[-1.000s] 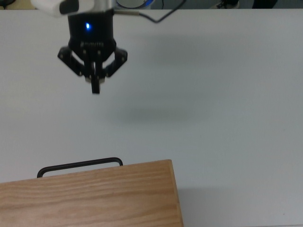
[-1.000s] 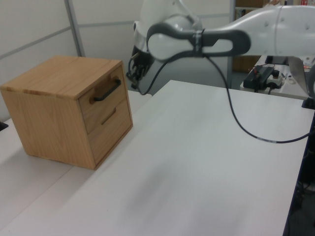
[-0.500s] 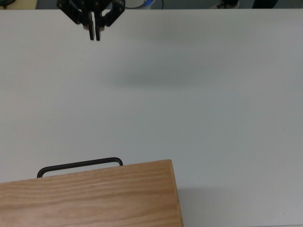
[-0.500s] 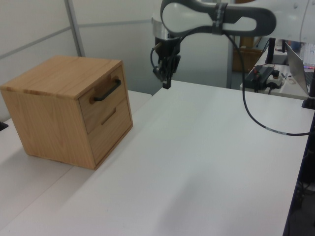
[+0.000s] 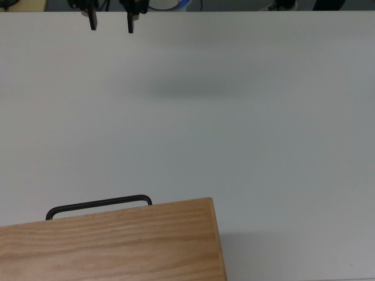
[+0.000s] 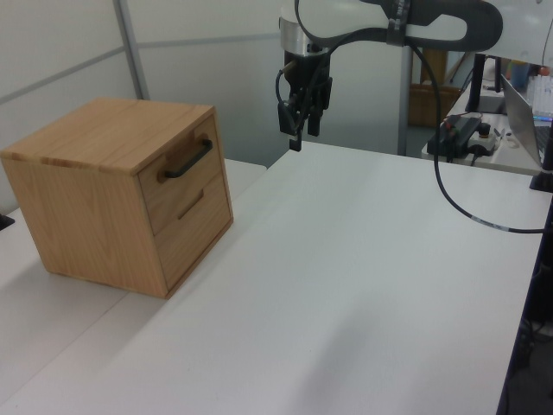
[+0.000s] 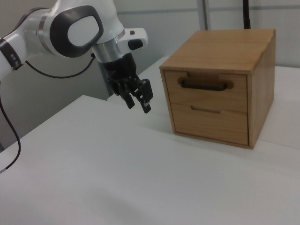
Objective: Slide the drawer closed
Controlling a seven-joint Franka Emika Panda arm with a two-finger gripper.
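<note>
A: Drawer first. Where is it?

B: The drawer (image 7: 206, 90) is the upper one of two in a wooden cabinet (image 6: 86, 207). Front panel sits flush with the cabinet face in the right view, no gap showing. Black wire handle (image 6: 187, 159) runs across the front. In the top view only the handle (image 5: 98, 205) pokes out past the cabinet top (image 5: 111, 246), at the bottom left corner.

A: Second drawer?

B: Lower drawer (image 7: 209, 123) right under it, with a slim recessed pull, also flush.

A: What's the cabinet on?

B: White table (image 6: 346, 285). Cabinet sits toward the left view's left, and at the right view's right side.

A: Gripper?

B: Gripper (image 6: 298, 121) hangs above the table, well apart from the cabinet, touching nothing. Fingers pointing down. In the top view it's at the very top edge, gripper (image 5: 111, 20), only the two fingertips (image 5: 92, 22) in frame, clearly spread with bare table between them. Nothing held. In the right view the gripper (image 7: 139, 101) is at the right view's left of the drawer front, roughly at handle height, clear gap between them.

A: Arm?

B: White and grey arm (image 7: 70, 28) comes in from the right view's upper left. In the left view it enters from the upper right, with a black cable (image 6: 467, 216) looping down from it.

A: Background?

B: Grey partition wall (image 6: 69, 52) behind the cabinet in the left view.
</note>
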